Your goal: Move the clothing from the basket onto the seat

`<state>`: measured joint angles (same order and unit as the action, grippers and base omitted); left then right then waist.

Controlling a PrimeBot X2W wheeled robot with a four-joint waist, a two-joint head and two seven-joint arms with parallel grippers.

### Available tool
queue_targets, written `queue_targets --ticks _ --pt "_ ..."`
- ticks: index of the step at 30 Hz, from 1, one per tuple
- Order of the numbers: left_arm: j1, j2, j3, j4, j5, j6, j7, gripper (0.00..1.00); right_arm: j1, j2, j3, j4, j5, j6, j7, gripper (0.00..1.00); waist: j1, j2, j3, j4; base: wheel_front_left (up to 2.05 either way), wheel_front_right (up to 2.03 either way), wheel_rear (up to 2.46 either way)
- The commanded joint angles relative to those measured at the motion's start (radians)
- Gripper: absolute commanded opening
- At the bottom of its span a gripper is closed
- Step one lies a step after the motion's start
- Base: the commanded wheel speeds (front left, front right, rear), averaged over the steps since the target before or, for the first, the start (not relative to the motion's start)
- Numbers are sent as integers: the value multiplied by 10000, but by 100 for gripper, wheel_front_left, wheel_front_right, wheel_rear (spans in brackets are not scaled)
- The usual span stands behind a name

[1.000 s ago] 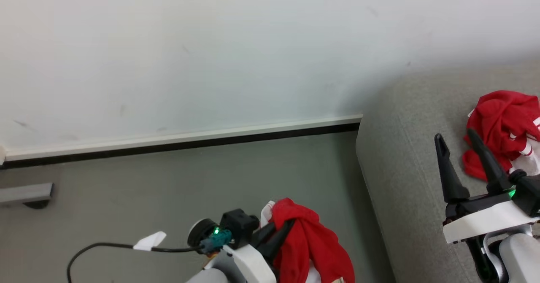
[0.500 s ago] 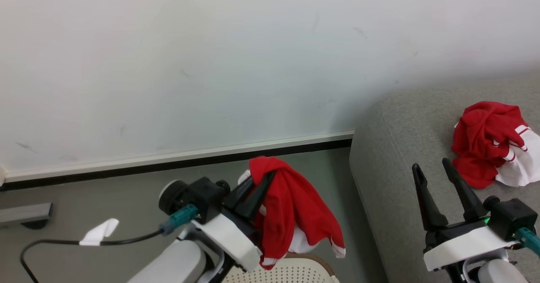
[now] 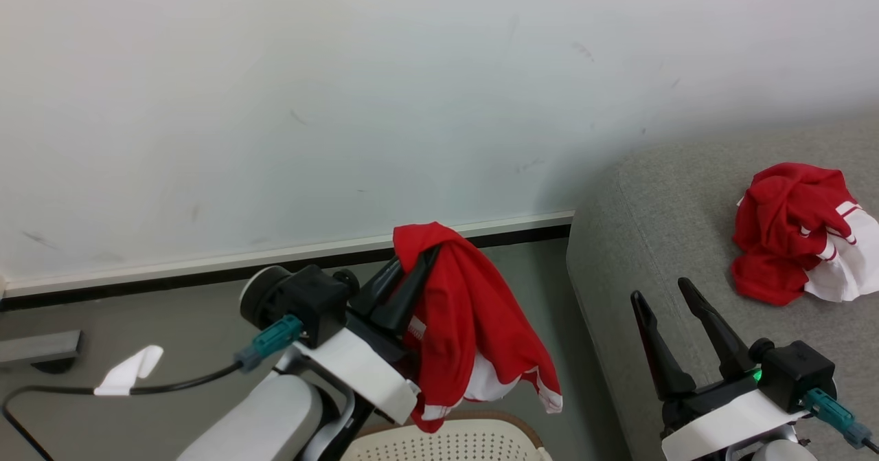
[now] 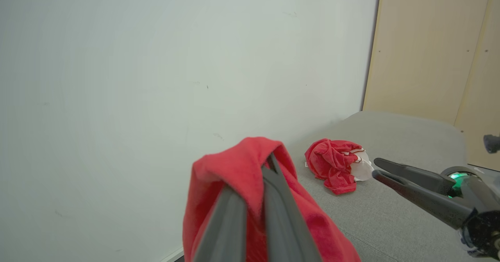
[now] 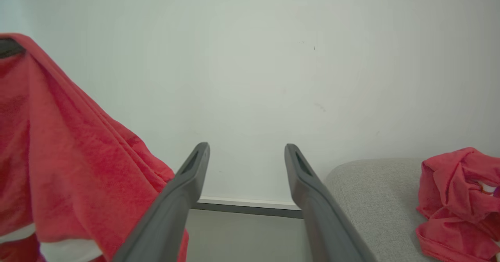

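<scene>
Our left gripper (image 3: pixel 416 260) clamped on a red garment (image 3: pixel 474 317) hanging above the basket (image 3: pixel 496 419), its inside hidden from us, our right gripper (image 3: pixel 659 290) spread empty near the seat (image 3: pixel 652 227), second garment (image 3: pixel 783 227) heaped there.

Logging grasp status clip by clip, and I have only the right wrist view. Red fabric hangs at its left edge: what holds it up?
Observer: The left gripper; in the head view its jaws are closed on the top fold of the red garment.
Operator: What is underneath it?
Observer: A perforated laundry basket, its rim just below the hem. The garment hangs left of the sofa, not over it.
Operator: Where does my own arm stand in all this?
Observer: The head view shows the right gripper against the sofa's near left end, apart from the crumpled red-and-white garment lying farther along the seat.
</scene>
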<state>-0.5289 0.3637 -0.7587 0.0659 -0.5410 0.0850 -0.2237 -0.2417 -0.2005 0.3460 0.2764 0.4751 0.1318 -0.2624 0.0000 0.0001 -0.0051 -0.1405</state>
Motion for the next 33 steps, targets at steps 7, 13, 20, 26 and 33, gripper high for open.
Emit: queue_targets --ticks 7,13,20,26,33 --pt "-95 41 -44 19 -122 60 6 0 150 -261 735 -642 17 -23 -31 100 0 -1 10 32 0 0 0" --pt "-113 45 -48 127 -164 20 -25 0 -185 -671 2197 -984 -61 -23 -32 100 0 -1 12 30 0 0 0" --pt "-182 -33 -143 152 -143 6 -16 0 -746 -661 3744 -571 112 -23 -32 100 0 -1 -5 147 0 0 0" --pt "-145 -176 -369 91 -88 -30 41 0 -1169 -204 4003 219 146 -23 -32 100 0 -1 -36 387 0 0 0" --pt "-86 -449 -767 67 -31 -172 115 0 -1648 98 4208 1398 189 -23 -32 100 0 -1 -97 817 0 0 0"
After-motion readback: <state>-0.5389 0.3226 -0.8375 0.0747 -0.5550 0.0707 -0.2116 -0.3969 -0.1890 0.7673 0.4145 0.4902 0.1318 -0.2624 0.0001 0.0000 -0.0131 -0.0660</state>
